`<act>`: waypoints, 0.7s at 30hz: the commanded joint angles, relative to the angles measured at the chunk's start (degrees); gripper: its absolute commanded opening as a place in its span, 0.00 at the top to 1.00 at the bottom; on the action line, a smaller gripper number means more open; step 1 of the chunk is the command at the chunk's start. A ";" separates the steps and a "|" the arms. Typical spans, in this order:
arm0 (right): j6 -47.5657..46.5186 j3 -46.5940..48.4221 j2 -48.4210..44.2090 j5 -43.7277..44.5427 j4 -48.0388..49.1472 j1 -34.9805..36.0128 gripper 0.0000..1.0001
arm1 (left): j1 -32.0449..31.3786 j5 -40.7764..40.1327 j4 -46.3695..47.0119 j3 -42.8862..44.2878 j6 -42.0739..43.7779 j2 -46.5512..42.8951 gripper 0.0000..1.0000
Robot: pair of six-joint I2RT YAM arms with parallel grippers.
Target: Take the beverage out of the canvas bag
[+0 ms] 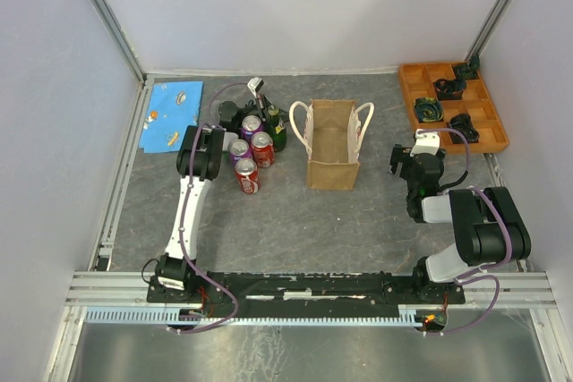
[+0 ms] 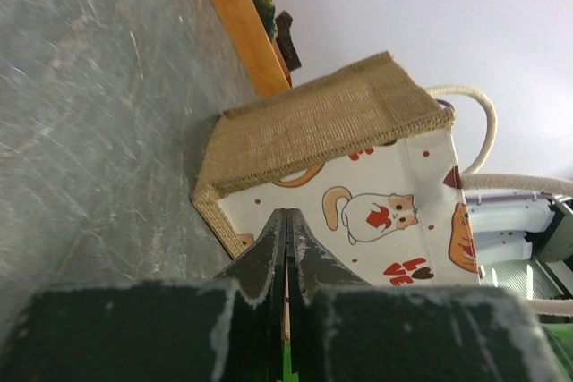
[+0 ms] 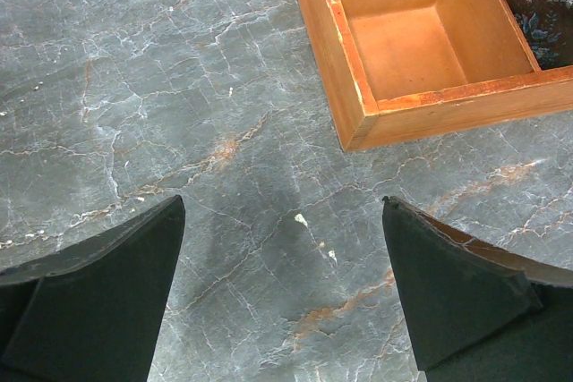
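Presently, the canvas bag [image 1: 333,145] is seen upright at the centre of the top view; no beverage can be made out inside. The left gripper [image 2: 286,221] is pressed together, aimed at the bag's side from beside the cans [image 1: 251,151]; the right gripper [image 3: 283,201] is spread wide over the table [image 3: 179,87] near the orange tray [image 3: 358,123]. Before a reach inside, the left jaws should be parted and lowered between the rope handles [image 1: 298,124].
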 commanded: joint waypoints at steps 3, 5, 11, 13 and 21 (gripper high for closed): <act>-0.23 1.61 -0.57 -0.47 1.41 -0.13 0.01 | -4.37 3.50 4.45 -4.89 0.04 -0.38 0.97; -0.27 1.59 -0.57 -0.42 1.46 -0.13 0.01 | -4.90 3.80 4.81 -5.92 0.28 -0.80 0.97; -0.29 1.60 -0.53 -0.44 1.41 -0.14 0.01 | -6.61 4.08 7.46 -8.44 -0.49 -1.40 0.97; -0.24 1.60 -0.56 -0.43 1.41 -0.16 0.01 | -7.38 4.58 8.78 -8.99 -1.04 -1.64 0.97; -0.23 1.60 -0.51 -0.42 1.41 -0.18 0.01 | -10.94 5.73 12.80 -13.50 -1.98 -3.95 0.97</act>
